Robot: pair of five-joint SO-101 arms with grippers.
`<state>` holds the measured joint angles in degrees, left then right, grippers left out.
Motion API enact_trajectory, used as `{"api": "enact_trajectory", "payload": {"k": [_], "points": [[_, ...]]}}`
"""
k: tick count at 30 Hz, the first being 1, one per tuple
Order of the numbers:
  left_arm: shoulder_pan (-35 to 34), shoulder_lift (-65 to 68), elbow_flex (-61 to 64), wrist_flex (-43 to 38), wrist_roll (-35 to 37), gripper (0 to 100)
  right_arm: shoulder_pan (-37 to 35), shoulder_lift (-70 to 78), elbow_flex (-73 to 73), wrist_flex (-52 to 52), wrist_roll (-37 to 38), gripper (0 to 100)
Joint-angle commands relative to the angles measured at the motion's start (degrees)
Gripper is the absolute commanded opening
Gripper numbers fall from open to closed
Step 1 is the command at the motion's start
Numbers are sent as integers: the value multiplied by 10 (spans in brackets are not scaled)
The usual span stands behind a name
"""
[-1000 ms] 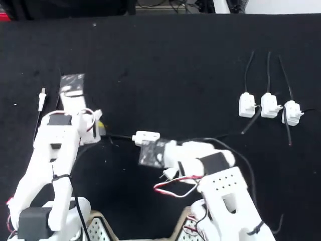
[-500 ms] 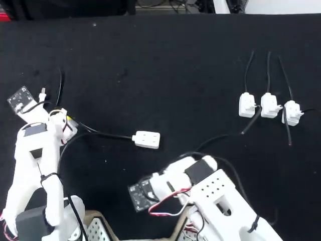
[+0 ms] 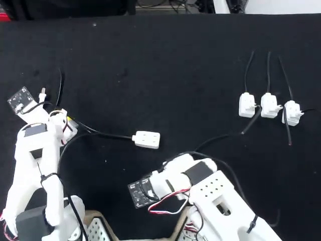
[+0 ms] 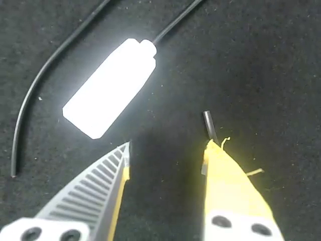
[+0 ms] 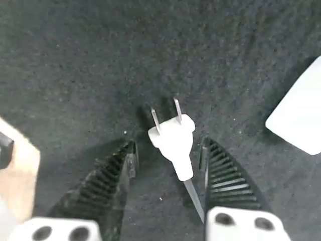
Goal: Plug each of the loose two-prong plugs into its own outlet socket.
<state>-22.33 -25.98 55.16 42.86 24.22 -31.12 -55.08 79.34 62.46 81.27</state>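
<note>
A white two-prong plug [image 5: 173, 136] lies on the black cloth between the fingers of my right gripper [image 5: 168, 144], prongs pointing away; the jaws are open, with a gap on either side of it. In the high view this gripper [image 3: 142, 192] sits near the table's front, below a white outlet socket [image 3: 147, 139]; a corner of that socket [image 5: 301, 118] shows in the right wrist view. My left gripper [image 4: 165, 145] is open and empty, just short of a white outlet socket [image 4: 110, 88] on a black cable. From above it [image 3: 22, 102] is at the far left, beside a small white plug [image 3: 42, 95].
Three white outlet pieces [image 3: 269, 105] with black cables stand in a row at the right. A black cable [image 3: 100, 133] runs from the middle socket toward the left arm. Another cable [image 3: 220, 136] curves to the right arm. The table's far edge is bare black cloth.
The left arm swung left, away from the socket's cable, to the small plug. The right arm drew back from the socket toward the front edge. Little moved in the last half second.
</note>
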Motion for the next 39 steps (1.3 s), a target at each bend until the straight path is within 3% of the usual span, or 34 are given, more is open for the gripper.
{"api": "enact_trajectory", "payload": {"k": [1, 5, 11, 17, 21, 28, 35, 39], "points": [[-5, -7, -1, -6, 5, 231, 12, -3, 4, -32, 4, 129], [-6, -8, -1, -4, 4, 231, 12, -3, 36, -62, 5, 12], [-6, -8, -1, -6, 4, 231, 40, -7, 7, -35, -17, 11], [-6, -8, -1, -6, 4, 231, 47, -3, -148, 126, -127, 11], [-6, -8, -1, -7, 4, 231, 53, -3, -129, 134, -125, 20], [-6, -5, -1, -7, 4, 231, 47, -3, -50, 50, -49, 390], [-6, -5, -1, -7, 3, 231, 44, -2, 12, -82, -15, 241], [-3, -5, -1, -7, 3, 231, 47, -4, 25, -75, -12, 227]]}}
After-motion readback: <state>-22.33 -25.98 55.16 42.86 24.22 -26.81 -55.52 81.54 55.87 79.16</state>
